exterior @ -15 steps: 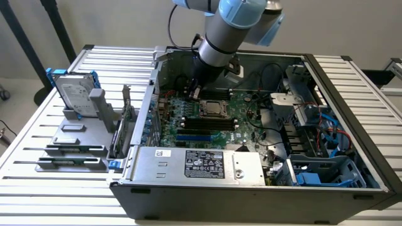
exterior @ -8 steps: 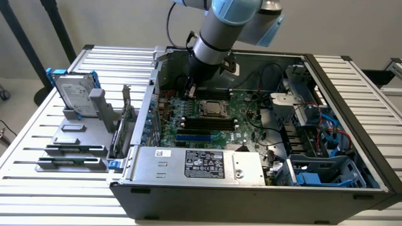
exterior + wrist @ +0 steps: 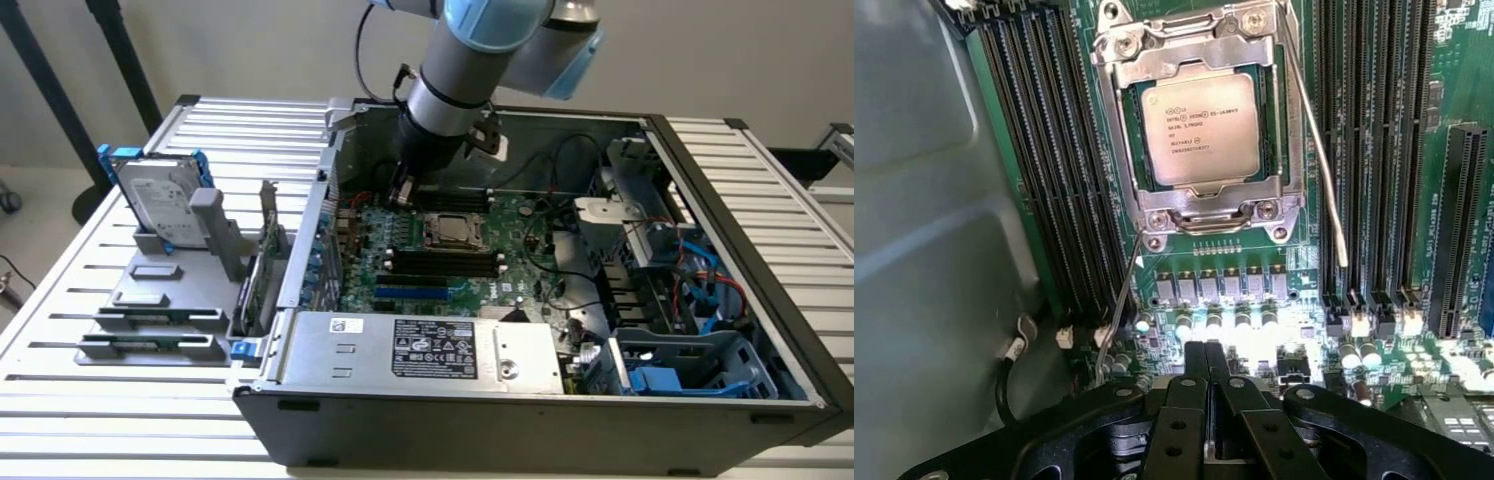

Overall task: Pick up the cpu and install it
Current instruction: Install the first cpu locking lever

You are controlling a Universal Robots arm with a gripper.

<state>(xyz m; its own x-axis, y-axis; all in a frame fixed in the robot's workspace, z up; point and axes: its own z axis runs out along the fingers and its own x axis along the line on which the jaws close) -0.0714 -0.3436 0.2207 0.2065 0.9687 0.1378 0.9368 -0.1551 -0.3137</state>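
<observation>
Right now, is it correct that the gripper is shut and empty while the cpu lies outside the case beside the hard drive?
Not quite: the wrist view shows the cpu seated in the motherboard socket, inside the case, not beside the hard drive. The gripper is indeed shut and empty.

cpu (image 3: 1201, 128): sitting in the socket (image 3: 1209, 205) inside the case (image 3: 534, 420)
hard drive (image 3: 160, 205): standing on the desk (image 3: 54, 300), outside the case

A slatted white table (image 3: 254, 125) bears an open computer case (image 3: 534, 425) and grey rack (image 3: 150, 322).
</observation>
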